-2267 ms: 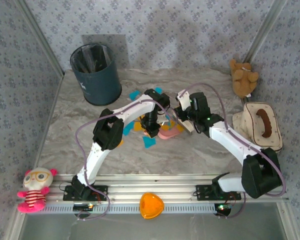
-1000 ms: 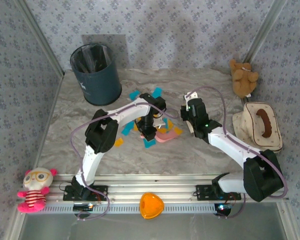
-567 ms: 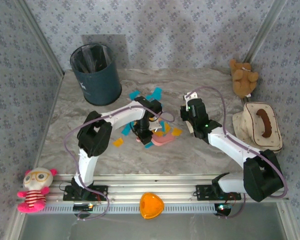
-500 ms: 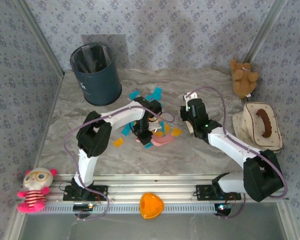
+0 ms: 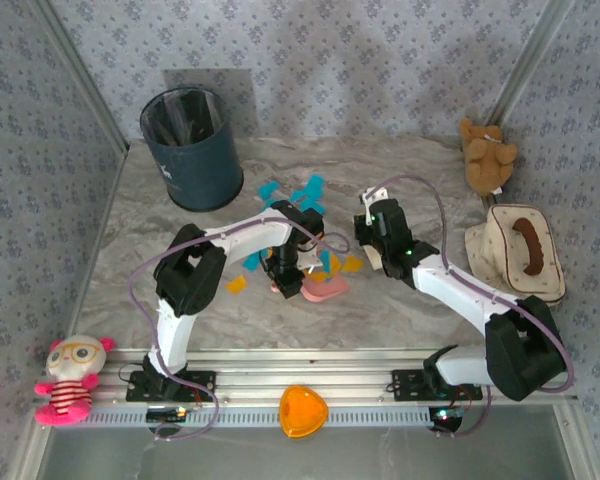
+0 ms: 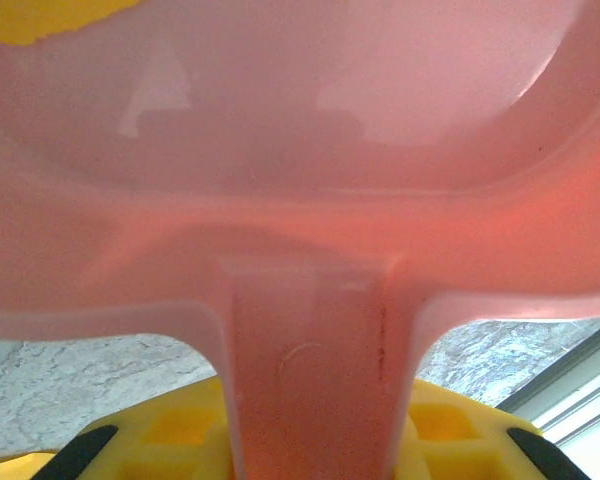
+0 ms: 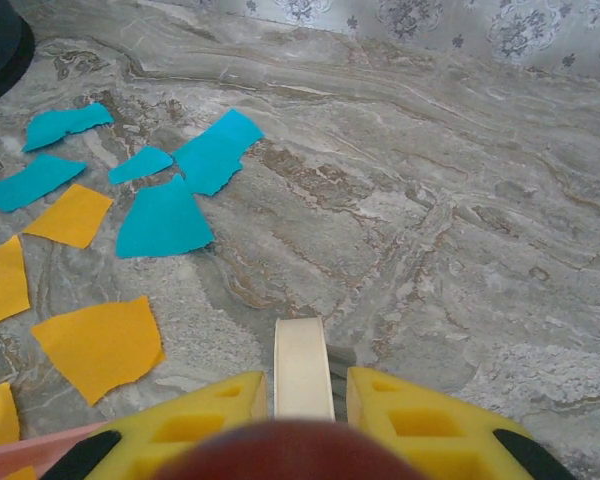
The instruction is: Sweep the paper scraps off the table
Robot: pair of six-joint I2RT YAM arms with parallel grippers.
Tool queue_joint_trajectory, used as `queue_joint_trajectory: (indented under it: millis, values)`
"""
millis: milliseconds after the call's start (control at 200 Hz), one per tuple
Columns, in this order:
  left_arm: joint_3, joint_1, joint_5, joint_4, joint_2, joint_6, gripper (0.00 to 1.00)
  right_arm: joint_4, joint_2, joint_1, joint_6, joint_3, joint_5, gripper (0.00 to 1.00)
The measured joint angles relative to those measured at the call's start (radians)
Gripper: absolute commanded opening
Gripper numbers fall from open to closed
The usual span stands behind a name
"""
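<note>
From the overhead camera I have the left arm (image 5: 195,270) reaching from its base at 7 o'clock, elbow raised, forearm running toward 2 o'clock and the wrist folded down over the middle of the table (image 5: 130,260). The left gripper (image 6: 305,440) is clamped on the stem handle of the pink dustpan (image 5: 322,290), yellow fingers pressed to either side of it. The pan's mouth faces away from the wrist camera. I cannot tell whether its lip sits flat on the marble. The paper scraps (image 5: 305,190) lie mid-table, cyan ones at the pan's 12 o'clock and orange ones at its 9 and 2 o'clock. In the right wrist view they spread from 9 to 11 o'clock of the fingers. I judge them near weightless, thin and limp. They lie flat, so there is no edge to pinch, and they will likely skid or flutter if struck fast. I would not grasp them but push them low and slow from their far edges toward the pan. The right arm (image 5: 460,285) comes from 5 o'clock, elbow out at 4 o'clock, forearm slanting toward 10 o'clock. The right gripper (image 7: 302,385) is closed on a flat cream handle (image 7: 302,365), probably a brush. I cannot see the brush head.
</note>
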Motion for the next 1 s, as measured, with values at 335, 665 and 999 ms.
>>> queue_joint_trajectory:
  millis: [335,665,999]
  values:
    - [0.040,0.000,-0.019,0.004,0.039,-0.002,0.00,0.003,0.008,0.015,0.032,0.000,-0.041,0.00]
    - [0.100,0.002,-0.031,0.003,0.072,-0.008,0.00,0.009,0.007,0.019,0.051,0.000,-0.135,0.00]
    - [0.119,0.003,-0.030,0.007,0.089,-0.008,0.00,0.007,-0.019,0.025,0.050,0.000,-0.230,0.00]
